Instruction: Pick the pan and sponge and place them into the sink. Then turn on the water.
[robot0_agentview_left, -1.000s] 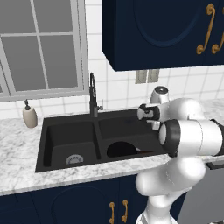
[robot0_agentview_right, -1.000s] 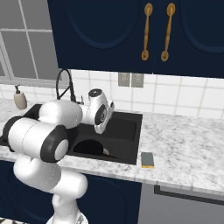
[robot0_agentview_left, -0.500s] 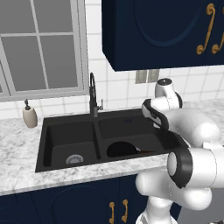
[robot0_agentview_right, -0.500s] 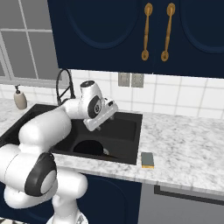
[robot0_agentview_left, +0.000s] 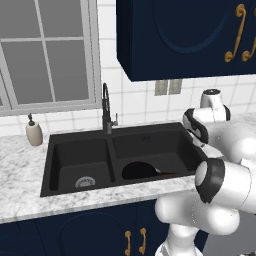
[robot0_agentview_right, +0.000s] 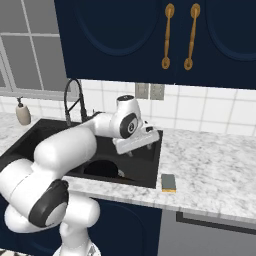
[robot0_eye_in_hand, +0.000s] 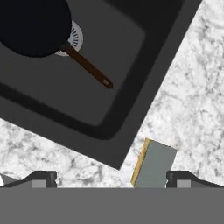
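The black pan (robot0_eye_in_hand: 33, 26) lies in the right basin of the sink (robot0_eye_in_hand: 131, 65), with its brown handle (robot0_eye_in_hand: 89, 68) pointing away from the silver drain. It also shows as the pan (robot0_agentview_left: 139, 171) and the pan (robot0_agentview_right: 100, 168). The sponge (robot0_agentview_right: 168, 183) rests on the marble counter just right of the sink (robot0_agentview_right: 150, 167). My gripper (robot0_agentview_right: 141, 149) hovers above the sink's right edge, open and empty. In the hand view the sponge (robot0_eye_in_hand: 153, 164) lies low between my fingertips (robot0_eye_in_hand: 183, 178), well below them. No water runs from the faucet (robot0_agentview_left: 106, 107).
A beige soap dispenser (robot0_agentview_left: 34, 132) stands on the counter left of the sink (robot0_agentview_left: 75, 150). The left basin has a bare silver drain (robot0_agentview_left: 85, 182). Dark blue cabinets hang above. Marble counter (robot0_agentview_right: 215, 170) stretches to the right of the sponge.
My hand has swung right, from over the right basin to above the sink's right edge near the sponge. The pan and sponge have not moved.
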